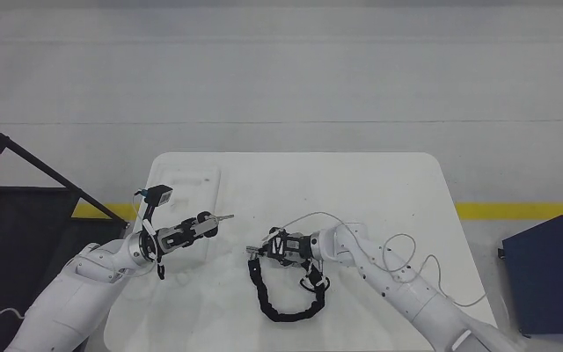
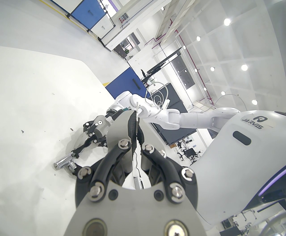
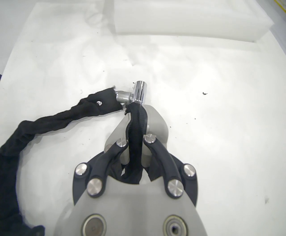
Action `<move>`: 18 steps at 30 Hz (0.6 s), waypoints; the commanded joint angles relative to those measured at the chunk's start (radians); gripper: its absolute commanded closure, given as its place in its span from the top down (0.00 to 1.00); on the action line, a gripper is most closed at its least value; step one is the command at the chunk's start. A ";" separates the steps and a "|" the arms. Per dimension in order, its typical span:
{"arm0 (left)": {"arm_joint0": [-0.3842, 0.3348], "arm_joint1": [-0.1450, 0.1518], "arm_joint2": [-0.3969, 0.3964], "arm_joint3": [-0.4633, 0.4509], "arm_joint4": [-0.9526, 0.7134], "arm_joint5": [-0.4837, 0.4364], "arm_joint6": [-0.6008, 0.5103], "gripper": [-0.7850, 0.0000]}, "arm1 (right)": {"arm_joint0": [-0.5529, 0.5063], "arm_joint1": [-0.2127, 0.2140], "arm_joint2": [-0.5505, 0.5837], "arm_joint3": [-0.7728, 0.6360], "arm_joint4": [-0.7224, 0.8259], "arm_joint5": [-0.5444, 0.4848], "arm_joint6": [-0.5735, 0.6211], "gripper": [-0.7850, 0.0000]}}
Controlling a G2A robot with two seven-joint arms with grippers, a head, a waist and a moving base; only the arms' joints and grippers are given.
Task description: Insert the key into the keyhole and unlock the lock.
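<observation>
A chain lock in a black fabric sleeve [image 1: 286, 310] lies in a loop on the white table [image 1: 396, 185]. Its chrome cylinder head [image 3: 139, 92] sticks out just past my right gripper [image 3: 136, 111], which is shut on the sleeved chain end right behind the cylinder. My left gripper [image 2: 135, 119] is shut on the flat key [image 2: 136, 111], seen edge-on between the pads. From above, the key [image 1: 223, 217] points right toward the lock head [image 1: 255, 252], a short gap away. The left wrist view shows the chrome cylinder [image 2: 63, 162] pointing down and to the left, not at the key.
A white foam pad [image 1: 180, 180] lies at the table's far left; it is the white block [image 3: 190, 17] beyond the lock. Thin white cables [image 1: 413, 255] trail along the right arm. Small dark specks dot the tabletop.
</observation>
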 commanded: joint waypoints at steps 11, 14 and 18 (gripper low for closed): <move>0.000 0.000 0.000 0.000 0.000 0.000 0.000 0.00 | -0.130 0.070 0.120 -0.244 -0.048 0.001 0.175 1.00; 0.000 0.000 0.000 0.000 0.000 0.000 0.000 0.00 | -0.144 0.078 0.131 -0.301 -0.058 -0.004 0.238 1.00; 0.000 0.000 0.000 0.000 0.000 0.000 0.000 0.00 | -0.133 0.078 0.126 -0.368 -0.039 -0.033 0.341 1.00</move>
